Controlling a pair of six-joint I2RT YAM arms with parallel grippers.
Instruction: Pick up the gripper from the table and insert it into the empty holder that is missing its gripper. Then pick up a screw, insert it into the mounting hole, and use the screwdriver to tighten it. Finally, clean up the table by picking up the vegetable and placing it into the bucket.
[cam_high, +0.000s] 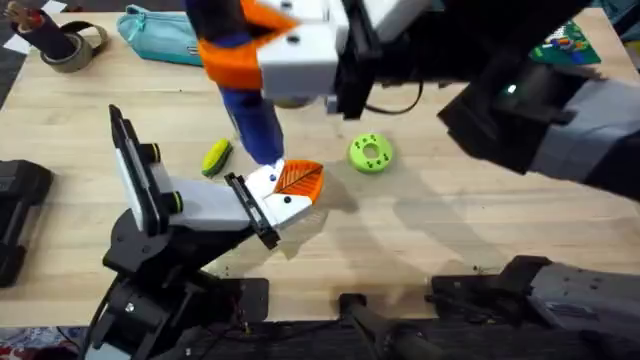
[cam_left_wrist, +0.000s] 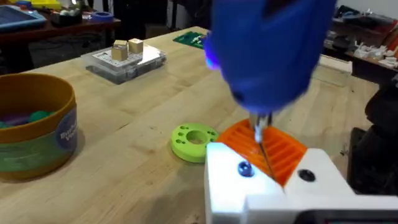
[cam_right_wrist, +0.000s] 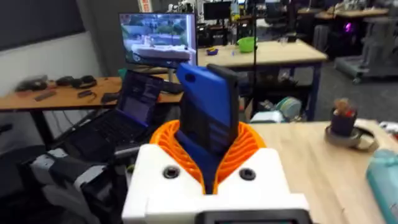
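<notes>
Overhead: right gripper (cam_high: 262, 40) clenched around the screwdriver (cam_high: 252, 115), held upright so its tip hovers just above the gripper (cam_high: 290, 185) seated in the holder (cam_high: 250, 210); vegetable (cam_high: 216, 156) beside it on the table (cam_high: 480, 210). Left wrist: bit over a screw (cam_left_wrist: 244, 168); bucket (cam_left_wrist: 34, 127) well apart; left claw's state cannot be told. Right wrist: orange pads (cam_right_wrist: 171, 140) hug the handle; tip hidden.

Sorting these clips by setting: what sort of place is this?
Likely a robotics lab or workshop: a wooden workbench, a laptop and monitor on desks behind, and more benches beyond.
</notes>
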